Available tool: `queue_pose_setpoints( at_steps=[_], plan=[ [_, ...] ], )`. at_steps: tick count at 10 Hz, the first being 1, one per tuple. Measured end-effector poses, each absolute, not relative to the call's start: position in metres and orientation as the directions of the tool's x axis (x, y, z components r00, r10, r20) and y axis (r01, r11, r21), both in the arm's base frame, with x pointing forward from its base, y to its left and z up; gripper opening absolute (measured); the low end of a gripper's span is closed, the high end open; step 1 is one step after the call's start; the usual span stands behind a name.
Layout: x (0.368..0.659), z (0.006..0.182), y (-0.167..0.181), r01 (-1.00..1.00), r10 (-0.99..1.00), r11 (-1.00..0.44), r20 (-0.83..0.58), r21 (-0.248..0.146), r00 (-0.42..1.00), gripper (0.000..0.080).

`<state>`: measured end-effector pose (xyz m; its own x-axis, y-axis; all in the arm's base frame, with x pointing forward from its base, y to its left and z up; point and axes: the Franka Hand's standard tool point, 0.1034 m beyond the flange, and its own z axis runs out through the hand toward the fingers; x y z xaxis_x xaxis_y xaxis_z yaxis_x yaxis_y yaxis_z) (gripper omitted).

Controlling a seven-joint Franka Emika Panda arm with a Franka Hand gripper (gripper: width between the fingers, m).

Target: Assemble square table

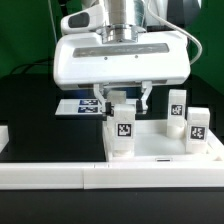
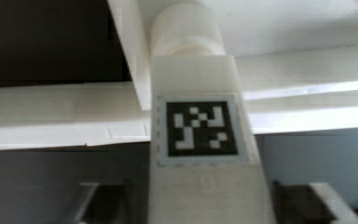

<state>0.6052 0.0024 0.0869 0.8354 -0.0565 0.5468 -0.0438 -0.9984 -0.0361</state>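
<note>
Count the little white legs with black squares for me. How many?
4: two small white plastic tagged legs stand by the pincer; two more stand at the exterior view's right.

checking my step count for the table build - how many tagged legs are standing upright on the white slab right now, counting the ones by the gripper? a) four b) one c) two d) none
a - the exterior view shows four: two legs upright by the gripper, and two more legs standing at the exterior view's right on the slab.
</note>
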Motion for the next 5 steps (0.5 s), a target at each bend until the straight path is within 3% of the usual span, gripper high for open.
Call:
queue_pose_setpoints(
  at_steps=[1, 2, 5],
  plan=[
    [0.6051, 0.0869, 0.0024, -0.044, -0.056, -0.998, 0.547, -0.036, 0.835, 0.0462],
    [0.6051, 0.0868, 0.0024, -0.044, -0.056, -0.998, 0.547, -0.036, 0.835, 0.0605],
    [0.6051, 0.0868, 0.0024, -0.044, -0.057, -0.998, 0.547, -0.036, 0.835, 0.0647]
  ],
)
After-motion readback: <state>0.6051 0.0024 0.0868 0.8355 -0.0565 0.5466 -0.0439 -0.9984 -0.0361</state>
